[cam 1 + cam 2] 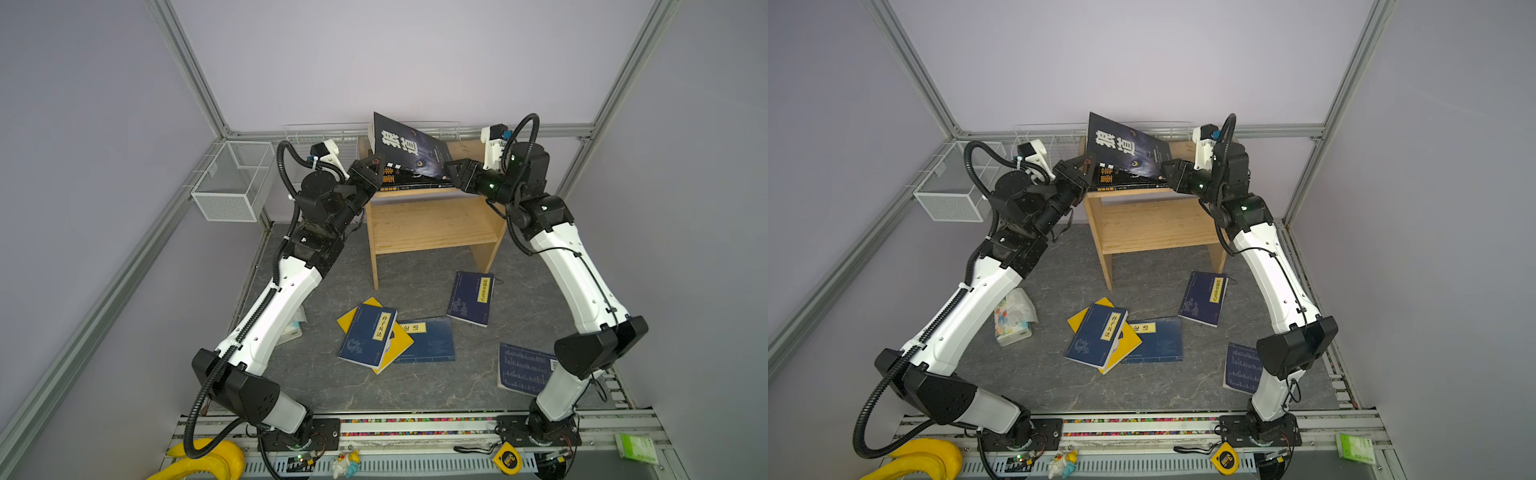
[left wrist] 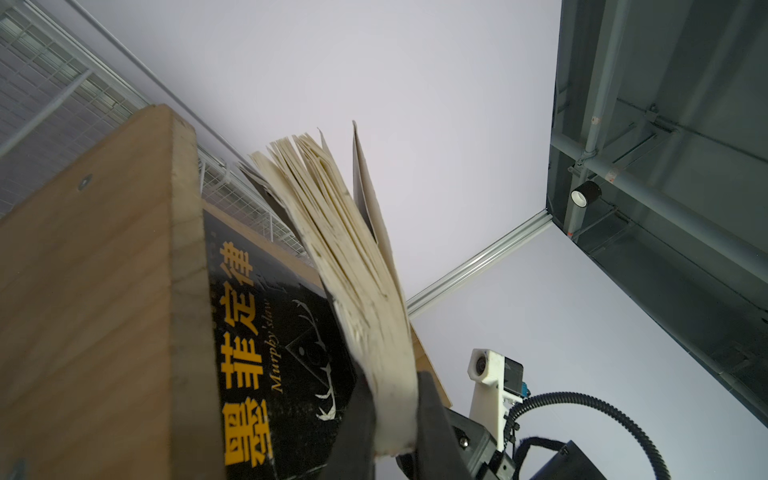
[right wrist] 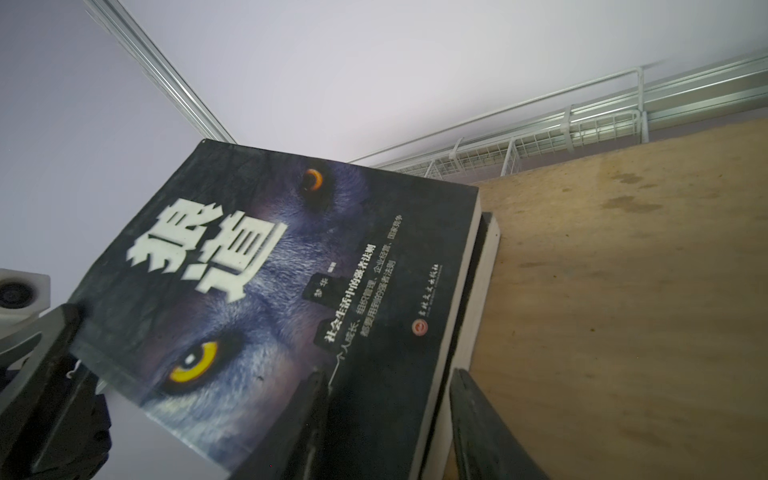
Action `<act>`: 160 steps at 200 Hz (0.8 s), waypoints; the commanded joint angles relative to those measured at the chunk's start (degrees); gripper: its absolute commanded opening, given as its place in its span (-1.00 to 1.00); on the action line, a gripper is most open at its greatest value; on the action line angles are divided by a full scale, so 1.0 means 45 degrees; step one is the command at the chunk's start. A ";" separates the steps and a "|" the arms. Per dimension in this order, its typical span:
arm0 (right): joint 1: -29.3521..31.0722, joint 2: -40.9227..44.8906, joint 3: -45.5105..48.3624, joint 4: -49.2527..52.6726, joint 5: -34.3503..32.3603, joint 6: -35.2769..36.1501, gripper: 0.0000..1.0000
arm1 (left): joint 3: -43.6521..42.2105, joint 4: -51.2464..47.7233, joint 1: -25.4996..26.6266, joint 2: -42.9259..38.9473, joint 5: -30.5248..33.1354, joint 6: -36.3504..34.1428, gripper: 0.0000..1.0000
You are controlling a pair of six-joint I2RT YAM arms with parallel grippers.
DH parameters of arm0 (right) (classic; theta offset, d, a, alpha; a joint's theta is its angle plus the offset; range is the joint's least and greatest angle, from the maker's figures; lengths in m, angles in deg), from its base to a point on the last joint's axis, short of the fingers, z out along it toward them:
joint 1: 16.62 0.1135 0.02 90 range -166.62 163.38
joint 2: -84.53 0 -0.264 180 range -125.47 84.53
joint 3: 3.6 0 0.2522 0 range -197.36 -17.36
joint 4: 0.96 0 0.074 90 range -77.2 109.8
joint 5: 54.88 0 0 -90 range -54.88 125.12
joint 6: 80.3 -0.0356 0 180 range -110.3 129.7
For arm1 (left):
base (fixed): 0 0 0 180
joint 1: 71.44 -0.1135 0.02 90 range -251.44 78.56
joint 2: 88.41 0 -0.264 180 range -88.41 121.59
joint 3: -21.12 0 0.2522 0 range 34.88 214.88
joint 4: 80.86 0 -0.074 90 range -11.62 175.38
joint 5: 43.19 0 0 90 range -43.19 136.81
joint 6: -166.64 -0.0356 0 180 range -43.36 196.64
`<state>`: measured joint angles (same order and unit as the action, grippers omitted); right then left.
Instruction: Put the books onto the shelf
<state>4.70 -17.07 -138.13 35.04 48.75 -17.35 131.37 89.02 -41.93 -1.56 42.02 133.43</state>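
1. Left gripper (image 1: 376,162) is clamped tight on a page corner of the wolf book (image 1: 409,149).
2. Right gripper (image 1: 451,169) sits half-open astride its opposite edge (grip unclear).
3. The book tilts between the 2, above the shelf (image 1: 432,224) top.

black wolf-eyed book (image 3: 291,291), pale pine shelf (image 1: 432,224)

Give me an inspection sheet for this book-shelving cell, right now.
Surface: grey marbled mat.
Job's things: wolf book tilted over black book atop shelf; four navy books, yellow book on mat.
Clutter: tissue pack on mat; tape measure, yellow toy by front rail.
Claws: left claw shut on wolf book's pages; right claw straddles its other edge, grip unclear.
Cables: corrugated hose along left arm, clear of books.
Surroundings: wire basket hung at left.
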 commanded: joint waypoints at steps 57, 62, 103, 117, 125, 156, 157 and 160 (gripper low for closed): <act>0.0172 -0.0488 0.0014 0.0921 -0.0712 0.0622 -0.07 | -0.0269 0.0023 -0.0055 -0.0266 -0.0068 -0.0229 -1.00; 0.0166 -0.0488 0.0031 0.0969 -0.0773 0.0662 -0.07 | -0.0298 -0.0020 -0.0045 -0.0276 -0.0047 -0.0223 -1.00; 0.0192 -0.0167 0.0738 0.0800 -0.1293 0.0776 -0.12 | -0.0851 -0.0298 -0.0056 -0.0746 0.0275 -0.0300 -0.62; 0.0190 -0.0137 0.0789 0.0811 -0.1349 0.0795 -0.13 | -0.1044 -0.0450 -0.0053 -0.0942 0.0328 -0.0345 -0.51; 0.0202 -0.0146 0.0802 0.0827 -0.1349 0.0793 -0.13 | -0.1078 -0.0651 -0.0051 -0.1018 0.0334 -0.0412 -0.43; 0.0315 -0.0157 0.0952 0.0803 -0.1349 0.0749 -0.14 | -0.1064 -0.1619 -0.0217 -0.1337 0.0519 -0.0697 -0.09; 0.0318 -0.0157 0.0956 0.0801 -0.1349 0.0753 -0.14 | -0.1067 -0.1643 -0.0234 -0.1344 0.0529 -0.0702 -0.07; 0.0330 -0.0159 0.0976 0.0790 -0.1349 0.0756 -0.14 | -0.1077 -0.1724 -0.0268 -0.1384 0.0538 -0.0714 -0.04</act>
<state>5.43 -16.70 -136.60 33.49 43.87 -15.51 126.54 85.17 -41.99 -5.76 42.78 131.49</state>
